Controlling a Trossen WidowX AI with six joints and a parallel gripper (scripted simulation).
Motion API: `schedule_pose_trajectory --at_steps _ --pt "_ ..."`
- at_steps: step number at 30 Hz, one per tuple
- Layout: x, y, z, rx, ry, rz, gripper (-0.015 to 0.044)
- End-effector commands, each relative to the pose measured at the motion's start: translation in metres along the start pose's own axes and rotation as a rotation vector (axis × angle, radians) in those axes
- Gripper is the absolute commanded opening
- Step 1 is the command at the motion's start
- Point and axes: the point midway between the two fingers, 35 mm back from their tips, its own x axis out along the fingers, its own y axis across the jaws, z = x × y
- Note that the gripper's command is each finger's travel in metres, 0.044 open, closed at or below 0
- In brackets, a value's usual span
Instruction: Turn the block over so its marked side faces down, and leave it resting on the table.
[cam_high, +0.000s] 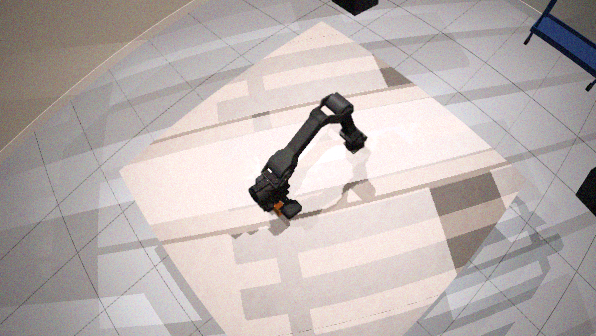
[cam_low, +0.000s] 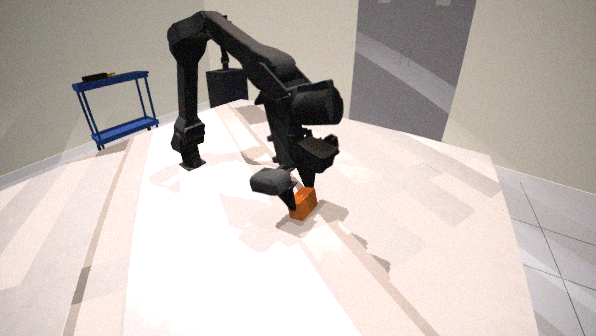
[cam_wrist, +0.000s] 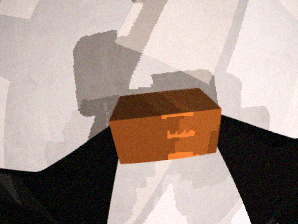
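Observation:
The orange block (cam_high: 278, 206) (cam_low: 303, 205) (cam_wrist: 150, 137) is a small box. In the wrist view it spans the space between the two black fingers, with a darker top face and a brighter long face carrying light orange patches. Whether these are a mark or light, I cannot tell. My gripper (cam_low: 301, 198) (cam_wrist: 165, 125) is shut on the block, one finger at each end. The block is low over the pale table (cam_high: 200, 175) (cam_low: 210, 280), at or just above its surface; contact is hard to tell. The underside and the ends behind the fingers are hidden.
The arm's base (cam_high: 354, 142) (cam_low: 192, 162) stands on the table, away from the block. Striped shadows cross the table top. A blue cart (cam_high: 565, 42) (cam_low: 117, 80) stands beyond the table edge, and a black box (cam_low: 227, 86) is behind the arm.

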Motion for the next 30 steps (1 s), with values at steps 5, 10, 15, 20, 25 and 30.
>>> schedule_pose_trajectory --at_steps 5,10,15,20,25,30 --pt "-0.002 0.000 -0.001 -0.001 -0.123 0.000 0.0000" --pt "-0.002 0.000 -0.003 -0.001 -0.192 0.000 0.0000" --pt "-0.002 0.000 -0.006 -0.001 -0.261 0.000 0.0000" --pt "-0.003 0.000 -0.009 -0.001 -0.309 0.000 0.0000" --pt "-0.001 0.000 -0.008 -0.001 -0.319 0.000 0.0000" --pt "0.012 0.000 -0.003 -0.001 -0.394 0.000 0.0000"
